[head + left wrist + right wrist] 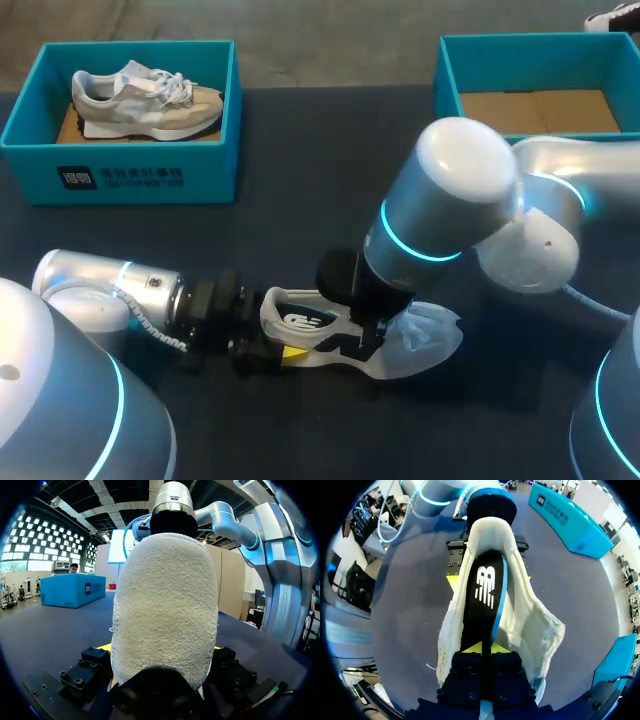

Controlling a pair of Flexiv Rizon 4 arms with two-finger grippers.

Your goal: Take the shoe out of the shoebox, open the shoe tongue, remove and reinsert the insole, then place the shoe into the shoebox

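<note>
Here, left hand [272,347]: closed on the heel of the shoe [425,338], with a yellow tip on either side of the heel, low over the surface [300,200].
Right hand [483,649]: above the shoe's opening, narrow, pinching the insole [482,587] between its yellow tips.
Shoe: white, down on the dark surface between the two hands. Its heel is in the left hand and its toe points away from that hand, past the right hand.
Insole: black with a blue edge. Its front end is turned on edge in the right hand's grip, and its back end reaches to the heel held by the left hand.
Empty box [450,75]: teal with a brown floor, well beyond the right hand.
Other box [130,170]: teal, well beyond the left hand, with a second shoe [145,98] inside.
</note>
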